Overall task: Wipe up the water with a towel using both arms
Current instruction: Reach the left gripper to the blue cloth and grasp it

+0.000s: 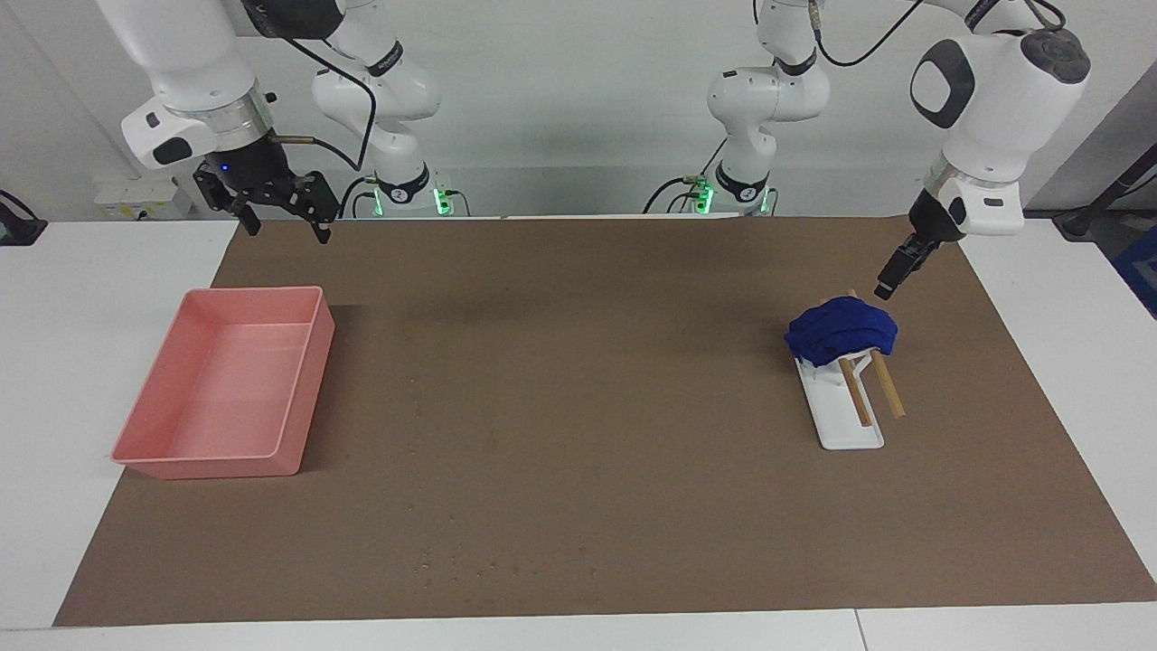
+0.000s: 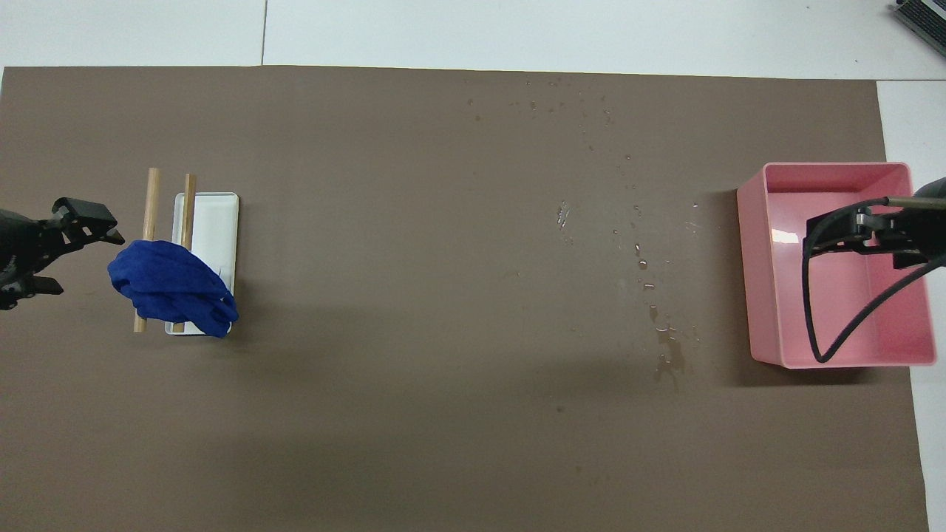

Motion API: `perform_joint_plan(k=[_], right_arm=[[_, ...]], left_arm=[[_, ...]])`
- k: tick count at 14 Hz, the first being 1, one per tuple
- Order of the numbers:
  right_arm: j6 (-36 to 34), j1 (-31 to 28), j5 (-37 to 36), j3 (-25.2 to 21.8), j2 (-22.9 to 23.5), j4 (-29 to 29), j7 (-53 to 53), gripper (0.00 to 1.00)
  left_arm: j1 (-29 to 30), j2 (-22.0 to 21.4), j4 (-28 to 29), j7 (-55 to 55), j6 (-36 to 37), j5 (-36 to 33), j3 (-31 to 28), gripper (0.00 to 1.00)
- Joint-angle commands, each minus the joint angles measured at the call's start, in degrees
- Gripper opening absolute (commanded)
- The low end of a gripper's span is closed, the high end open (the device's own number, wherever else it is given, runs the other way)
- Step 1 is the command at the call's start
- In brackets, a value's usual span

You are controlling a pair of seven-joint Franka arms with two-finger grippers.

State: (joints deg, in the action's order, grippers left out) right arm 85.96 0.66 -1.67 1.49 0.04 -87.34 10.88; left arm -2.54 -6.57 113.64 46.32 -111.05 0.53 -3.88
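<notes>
A mat [image 1: 578, 425] covers the worktop [image 1: 90, 298]. At the left arm's end a towel [image 1: 841, 331] is bunched on two rods [image 1: 872, 387] over a tray [image 1: 845, 418], at their end nearer the robots. At the right arm's end sits a bin [image 1: 221, 384]. Water drops [image 2: 650, 295] lie between them, near the bin. The left tool [image 1: 890, 276] hangs just beside the towel; the right tool [image 1: 276, 212] is high over the bin.
</notes>
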Motion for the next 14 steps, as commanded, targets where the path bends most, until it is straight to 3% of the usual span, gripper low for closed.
perform_joint_plan(k=[1,4,8,14], right_arm=[[-0.7,-0.3,0.5,0.4,1.5,1.5,0.0,1.00],[-0.5,-0.2,0.4,0.5,1.0,0.5,0.0,1.00],[-0.7,-0.2,0.5,0.5,-0.1,-1.5,0.2,1.00],[-0.6,-0.2,0.4,0.6,-0.1,-1.4,-0.4,1.00]], left_arm=[[0.0,-2.4,7.2,14.4,-6.3,-1.0,0.1,1.00],[0.1,-1.6,11.9,26.0,-15.5,-1.0,0.1,1.00],[0.2,0.9,13.4,33.0,-22.9,-0.9,0.1,1.00],[0.8,2.3,14.8,34.0,-25.8,-0.9,0.1,1.00]])
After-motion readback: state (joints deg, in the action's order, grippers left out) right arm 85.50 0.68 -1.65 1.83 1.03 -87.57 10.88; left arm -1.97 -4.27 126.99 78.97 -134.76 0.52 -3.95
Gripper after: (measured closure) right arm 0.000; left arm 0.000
